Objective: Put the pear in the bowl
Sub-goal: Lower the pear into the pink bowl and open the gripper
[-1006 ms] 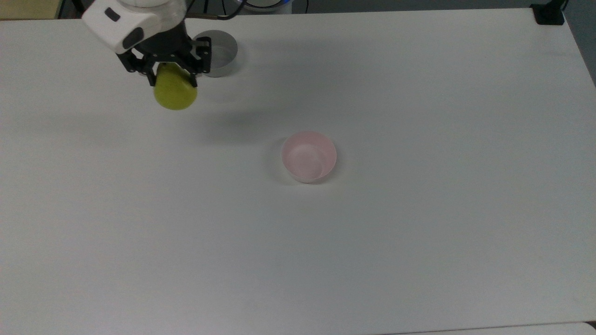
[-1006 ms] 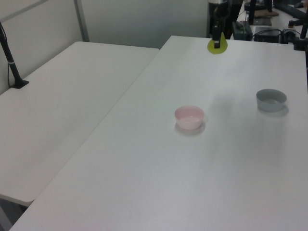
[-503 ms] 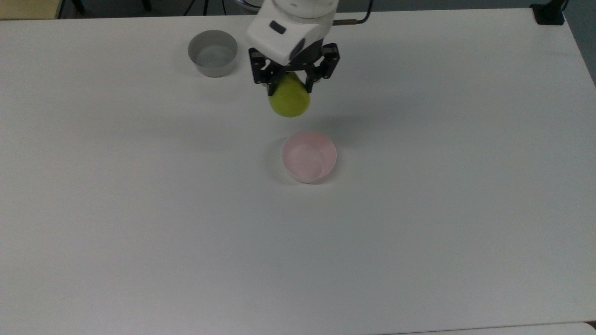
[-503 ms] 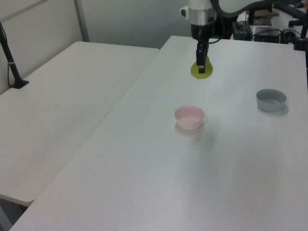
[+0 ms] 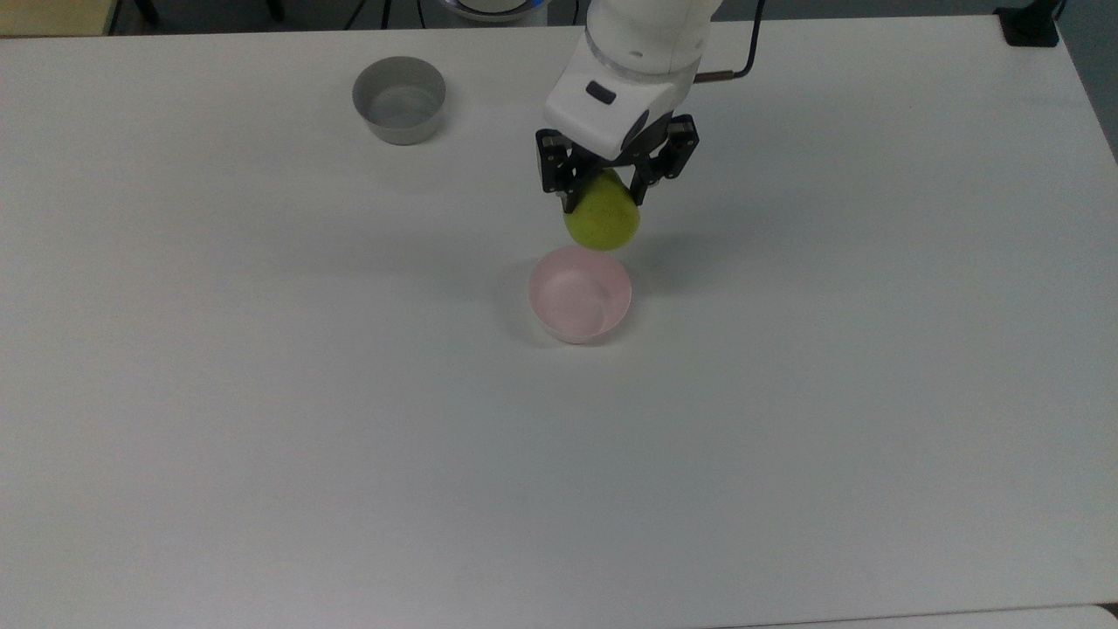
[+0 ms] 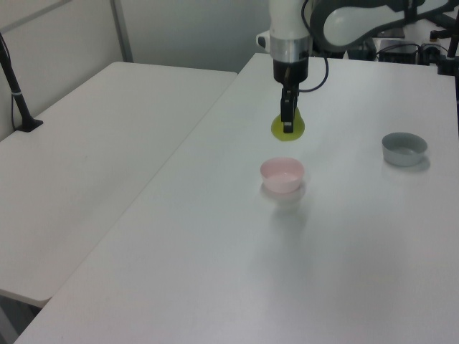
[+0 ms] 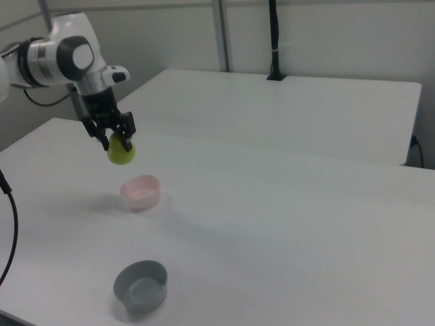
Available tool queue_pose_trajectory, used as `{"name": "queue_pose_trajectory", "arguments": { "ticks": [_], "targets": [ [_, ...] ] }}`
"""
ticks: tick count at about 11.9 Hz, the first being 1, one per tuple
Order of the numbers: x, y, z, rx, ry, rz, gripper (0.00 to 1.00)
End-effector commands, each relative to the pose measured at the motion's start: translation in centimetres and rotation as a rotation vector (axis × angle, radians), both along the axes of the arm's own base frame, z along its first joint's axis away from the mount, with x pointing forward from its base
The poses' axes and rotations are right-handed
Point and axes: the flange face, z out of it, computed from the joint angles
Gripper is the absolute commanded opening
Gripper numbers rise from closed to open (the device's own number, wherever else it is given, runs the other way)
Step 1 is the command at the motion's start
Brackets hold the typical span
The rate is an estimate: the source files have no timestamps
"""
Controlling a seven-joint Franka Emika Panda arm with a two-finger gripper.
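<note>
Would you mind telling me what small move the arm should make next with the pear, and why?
Probably a short carry toward the top view's bottom, then down: the pear, held in the gripper, hangs just short of the pink bowl, still above it in the right view.

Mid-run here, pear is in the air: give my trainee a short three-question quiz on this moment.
1. True or false: the gripper is shut on the pear.
2. Which is nearer the pear in the top view: (a) the pink bowl, (b) the grey bowl?
3. Fill in: the pear hangs ____ the table, touching neither bowl.

Key:
1. True; the fingers clamp its narrow upper part.
2. (a); the pear sits just at the pink bowl's far rim, with the grey bowl well off toward the top view's left.
3. above; its shadow in the left view lies on the table, apart from it.
</note>
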Motion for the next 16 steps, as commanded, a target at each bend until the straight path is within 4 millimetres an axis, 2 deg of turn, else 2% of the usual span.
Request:
{"name": "queue_pose_trajectory", "arguments": {
  "ticks": [1, 7, 12, 14, 15, 16],
  "targets": [
    [0.7, 0.4, -4.2, -0.001, -0.006, -0.009, 0.32],
    [2.0, 0.2, -10.4, -0.013, 0.023, -0.017, 0.33],
    [2.3, -0.6, -11.9, -0.036, 0.035, -0.018, 0.36],
    [2.5, -0.8, -12.5, -0.049, 0.032, -0.015, 0.47],
    [2.6, -0.8, -12.4, -0.046, 0.023, -0.015, 0.58],
    [2.7, -1.3, -12.3, -0.045, 0.022, -0.023, 0.85]
  ]
}}
